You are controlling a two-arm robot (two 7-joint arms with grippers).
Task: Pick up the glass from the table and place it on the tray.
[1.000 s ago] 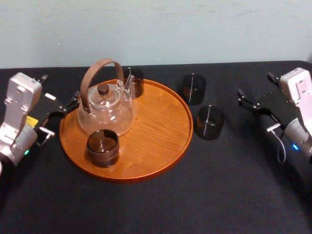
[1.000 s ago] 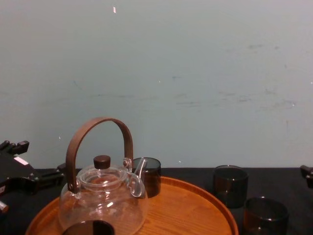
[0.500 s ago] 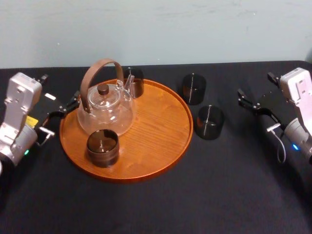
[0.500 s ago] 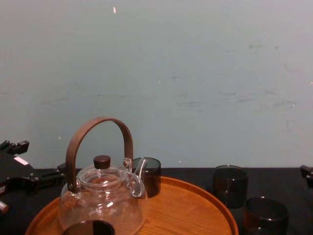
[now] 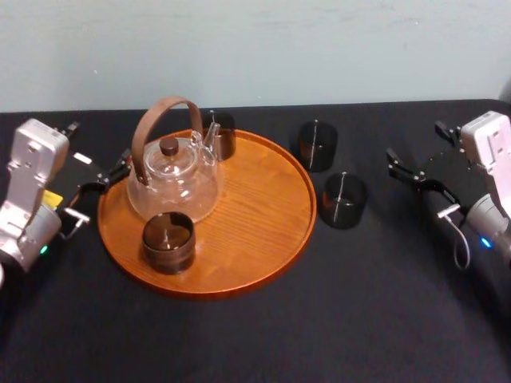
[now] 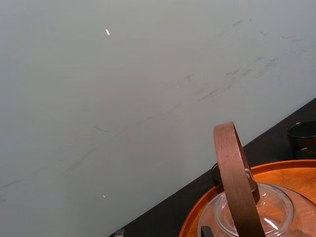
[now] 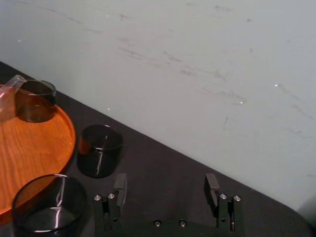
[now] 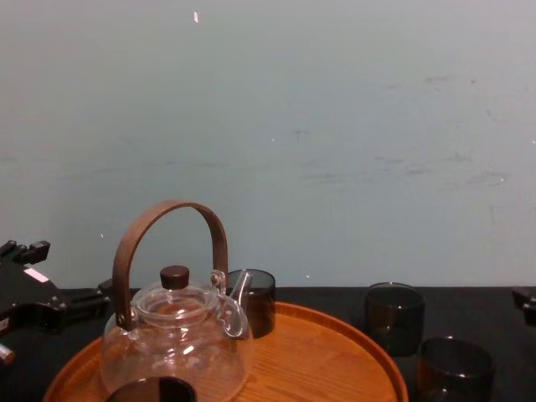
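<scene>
1. Right gripper [image 5: 415, 144] over the table [image 5: 239, 343]. Fingers spread wide, nothing between them.
2. Left gripper [image 5: 97, 144] on the opposite side, just outside the tray [image 5: 263, 239]. Fingers likewise spread, nothing pinched.
3. Task glasses: two dark tumblers standing upright on the table, both between the right gripper and the tray.
 - Near glass [image 5: 343, 199]: closest to the right gripper, just beside the tray rim.
 - Far glass [image 5: 317, 145]: a little farther back toward the wall, apart from the near glass and also close to the rim.
4. Carried on the tray, all on the half nearer the left gripper:
 - Clear glass teapot [image 5: 172, 185] with brown hoop handle and dark lid knob.
 - Front tumbler [image 5: 168, 242] just ahead of the teapot.
 - Back tumbler [image 5: 219, 134] behind the spout at the far rim.
5. Liquid in any vessel: cannot tell.
6. Bare wood on the tray half facing the right gripper. Teapot handle tallest item there, well away from that gripper.
</scene>
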